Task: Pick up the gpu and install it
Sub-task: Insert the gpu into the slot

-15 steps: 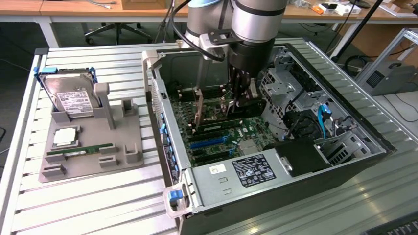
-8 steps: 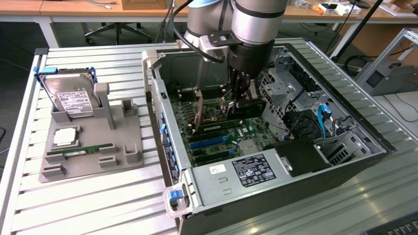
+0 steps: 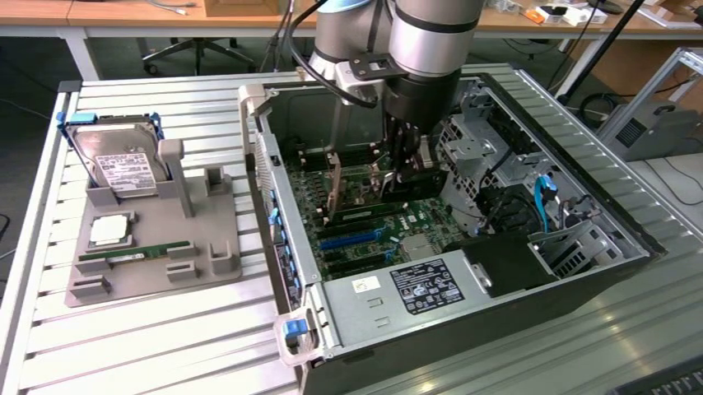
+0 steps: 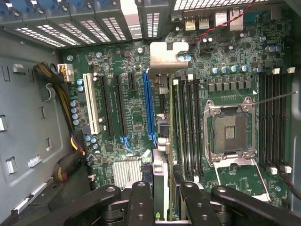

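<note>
Lighting was even and bright overhead; the worktop showed soft shadows. Case interior dimmer. Claw close up blurred, dark at 6 o'clock.

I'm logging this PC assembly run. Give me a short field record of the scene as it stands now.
arm: reaches down into the open computer case
gripper: closed on the gpu, fingers on either side of the card
gpu: held on edge above the motherboard, its silver bracket toward the case's rear slots
seating: cannot tell whether the card is in a slot
blue slot: beside the card
cpu socket: empty
grey holder: beside the case, holding a hard drive, a memory stick and a processor
</note>
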You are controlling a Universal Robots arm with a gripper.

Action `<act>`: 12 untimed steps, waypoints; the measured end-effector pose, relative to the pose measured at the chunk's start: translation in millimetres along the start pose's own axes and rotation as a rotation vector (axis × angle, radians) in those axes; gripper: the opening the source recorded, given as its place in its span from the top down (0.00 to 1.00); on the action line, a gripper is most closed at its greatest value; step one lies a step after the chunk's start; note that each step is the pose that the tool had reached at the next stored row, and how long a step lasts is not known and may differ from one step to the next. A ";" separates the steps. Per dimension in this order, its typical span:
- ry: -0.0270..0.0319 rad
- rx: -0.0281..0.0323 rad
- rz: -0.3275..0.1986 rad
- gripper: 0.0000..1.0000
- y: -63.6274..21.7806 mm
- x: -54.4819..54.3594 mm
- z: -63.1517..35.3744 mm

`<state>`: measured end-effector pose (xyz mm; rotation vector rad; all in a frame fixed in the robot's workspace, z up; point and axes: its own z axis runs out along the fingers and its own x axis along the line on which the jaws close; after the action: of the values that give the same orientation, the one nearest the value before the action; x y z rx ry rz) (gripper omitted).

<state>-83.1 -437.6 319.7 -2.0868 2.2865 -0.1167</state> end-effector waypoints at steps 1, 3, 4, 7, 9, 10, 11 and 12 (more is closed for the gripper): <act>-0.0001 0.0000 0.000 0.73 0.0 0.0 0.3; 0.0001 0.0000 0.000 0.73 0.4 0.1 0.9; -0.0001 0.0001 0.000 0.73 0.9 0.2 1.3; -0.0002 0.0001 0.000 0.73 2.2 0.9 2.2; 0.0000 0.0000 0.000 0.73 2.7 1.2 2.5; 0.0000 0.0000 0.000 0.73 3.0 1.6 2.8; 0.0000 0.0000 0.000 0.73 3.3 2.0 3.1; 0.0000 0.0000 0.000 0.73 3.6 2.4 3.3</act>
<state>-86.5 -439.8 316.1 -2.0869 2.2864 -0.1167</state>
